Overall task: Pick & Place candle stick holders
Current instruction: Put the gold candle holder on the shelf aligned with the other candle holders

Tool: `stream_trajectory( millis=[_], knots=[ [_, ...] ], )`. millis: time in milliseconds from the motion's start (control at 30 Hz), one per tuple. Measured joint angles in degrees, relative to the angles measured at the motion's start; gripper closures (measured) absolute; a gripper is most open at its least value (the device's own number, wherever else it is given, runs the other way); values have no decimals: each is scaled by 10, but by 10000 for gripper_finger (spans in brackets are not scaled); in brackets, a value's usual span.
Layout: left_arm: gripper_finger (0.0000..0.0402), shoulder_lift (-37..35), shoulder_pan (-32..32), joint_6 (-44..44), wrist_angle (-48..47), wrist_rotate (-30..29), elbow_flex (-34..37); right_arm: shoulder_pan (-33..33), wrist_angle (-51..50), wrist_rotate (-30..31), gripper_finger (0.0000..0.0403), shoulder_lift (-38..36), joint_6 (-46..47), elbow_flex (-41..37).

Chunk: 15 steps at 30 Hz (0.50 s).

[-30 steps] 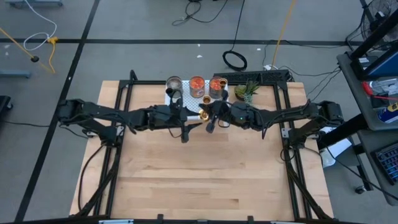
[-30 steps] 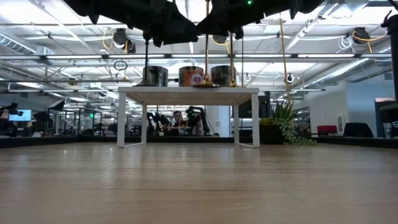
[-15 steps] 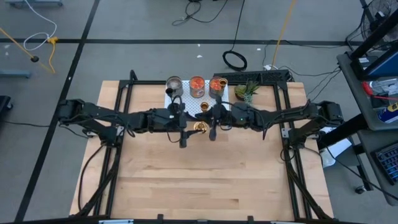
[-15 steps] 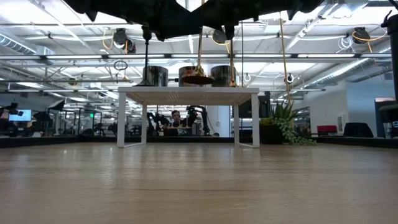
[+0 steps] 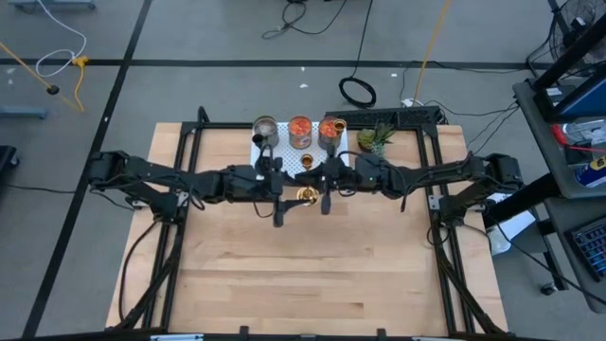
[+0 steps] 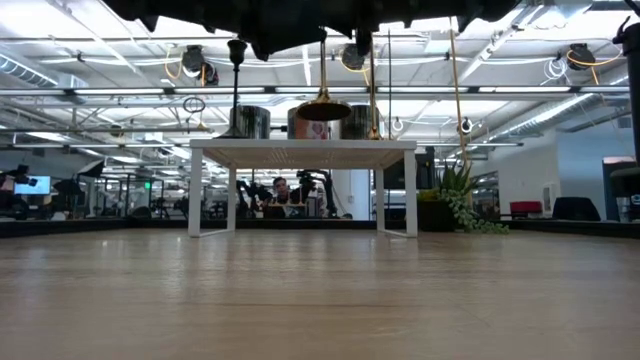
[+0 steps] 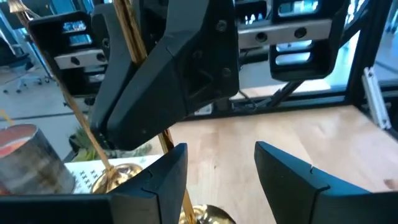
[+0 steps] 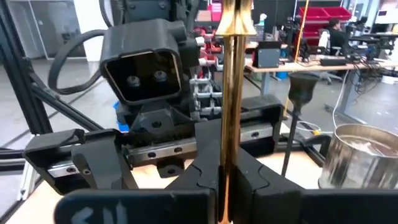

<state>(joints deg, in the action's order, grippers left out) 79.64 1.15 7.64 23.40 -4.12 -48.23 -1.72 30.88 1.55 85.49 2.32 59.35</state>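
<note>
My right gripper point(image 8: 231, 180) is shut on a shiny gold stemmed candle stick holder point(image 6: 323, 75), which hangs just in front of the white perforated stand point(image 6: 303, 148). My left gripper point(image 7: 217, 171) is open just beside this holder's stem point(image 7: 134, 84), with nothing between its fingers. On the stand rest a second gold holder point(image 6: 371, 95), a black stemmed holder point(image 6: 237, 90), a grey metal can point(image 5: 266, 128) and two orange cups point(image 5: 300, 131) point(image 5: 331, 130). My right gripper pinches the gold holder's thin stem point(image 8: 231, 124) between its two fingers. The fingers come in level and lie across the stem. The holder hangs upright, and its round base point(image 6: 323, 109) is lifted clear of the stand.
A small green potted plant point(image 5: 376, 138) stands right of the stand at the table's far edge. The black frame rails point(image 5: 189, 170) run along both sides. Bare wood tabletop point(image 5: 303, 275) lies on the near side.
My right gripper has turned at the wrist while still shut on the gold holder. The holder's base has come up off the stand and swung toward the table's near edge, and it now hangs clear.
</note>
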Motion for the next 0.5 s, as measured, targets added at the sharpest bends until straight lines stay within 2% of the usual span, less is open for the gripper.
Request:
stream_trajectory(
  millis=[200, 500],
  knots=[
    [206, 0, 0, -9, 20, 13, 0, 1, 0, -3, 397, 0, 3, 0],
    [206, -1, 0, -27, -11, 12, 0, 1, -17, -3, 397, 0, 11, 0]
  ],
)
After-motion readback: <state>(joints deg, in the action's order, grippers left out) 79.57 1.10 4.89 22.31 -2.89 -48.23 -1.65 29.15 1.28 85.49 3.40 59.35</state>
